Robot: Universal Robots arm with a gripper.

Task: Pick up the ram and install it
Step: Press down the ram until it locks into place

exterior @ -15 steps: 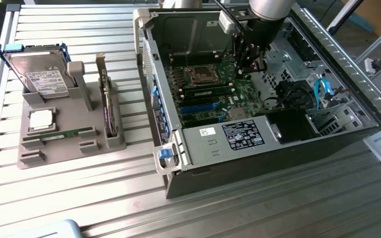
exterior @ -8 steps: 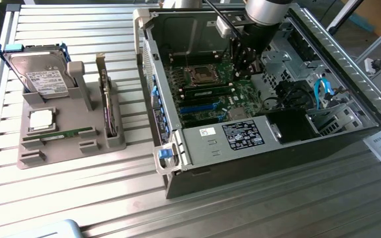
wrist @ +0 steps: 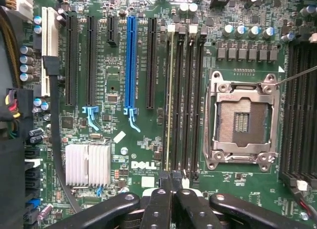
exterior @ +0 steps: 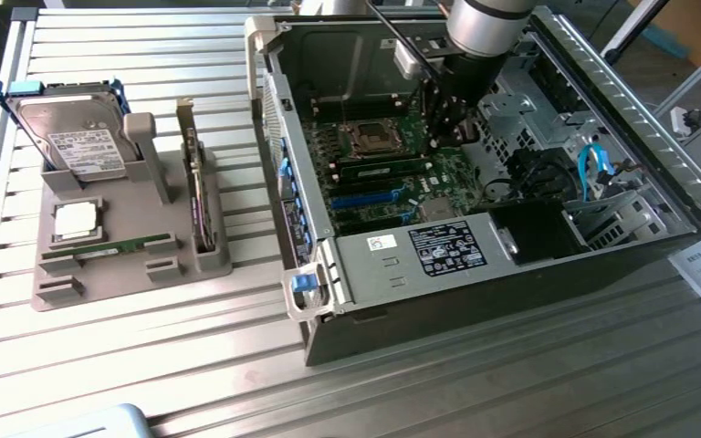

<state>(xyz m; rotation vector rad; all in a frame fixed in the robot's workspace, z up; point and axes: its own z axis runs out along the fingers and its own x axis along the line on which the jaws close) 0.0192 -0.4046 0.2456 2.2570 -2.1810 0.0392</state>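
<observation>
Inside the open computer case [exterior: 643, 164], a ram stick [wrist: 171, 100] stands edge-on in one of the long black memory slots beside the empty processor socket [wrist: 242, 121]. In the exterior view that ram [exterior: 381, 170] shows as a dark strip on the green motherboard [exterior: 387, 196]. My gripper [wrist: 173, 187] hangs over the near end of that slot with its black fingers [wrist: 157, 209] pressed together and nothing visibly held between them. I cannot tell whether they touch the stick. The arm reaches down into the case, with the gripper [exterior: 440, 132] low over the board. Another green stick [exterior: 121, 246] lies in the grey holder outside the case.
The grey holder [exterior: 107, 274] on the slatted table also carries a hard drive [exterior: 77, 137], a square silver chip [exterior: 77, 219] and an upright dark card [exterior: 193, 182]. The case walls, blue cables [exterior: 591, 169] and a silver-grey power supply [exterior: 539, 228] crowd around the arm.
</observation>
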